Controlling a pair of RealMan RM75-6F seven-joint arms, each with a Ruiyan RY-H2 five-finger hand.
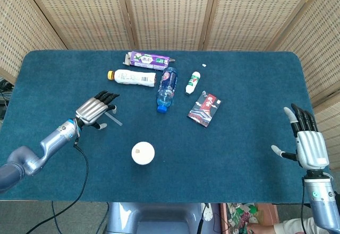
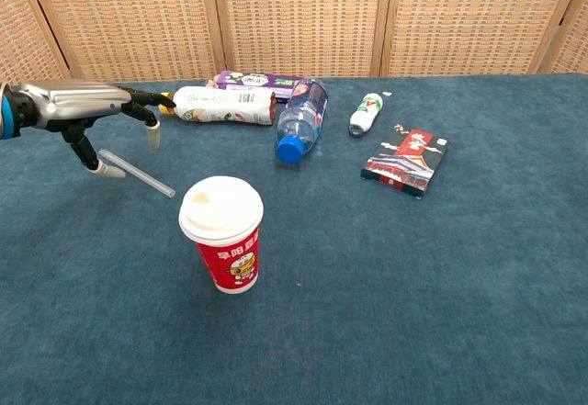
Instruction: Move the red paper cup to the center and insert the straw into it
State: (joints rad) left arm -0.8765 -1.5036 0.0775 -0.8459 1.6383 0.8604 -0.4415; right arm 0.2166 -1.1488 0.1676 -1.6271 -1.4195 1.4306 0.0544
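The red paper cup (image 2: 227,236) with a white lid (image 1: 143,153) stands upright near the table's front, left of the middle. A clear straw (image 2: 140,174) lies flat on the cloth behind and left of it; in the head view only its end (image 1: 114,120) shows past my left hand. My left hand (image 1: 94,110) (image 2: 87,107) hovers palm down just over the straw, fingers spread, thumb hanging toward the straw's left end; whether it touches is unclear. My right hand (image 1: 307,140) hovers open at the table's right edge, far from both, and is absent from the chest view.
Along the back lie a white drink bottle (image 1: 132,77), a purple carton (image 1: 149,59), a blue-capped water bottle (image 1: 167,88) and a small white bottle (image 1: 192,82). A red and black packet (image 1: 204,107) lies right of centre. A cable (image 1: 79,178) trails off the front edge.
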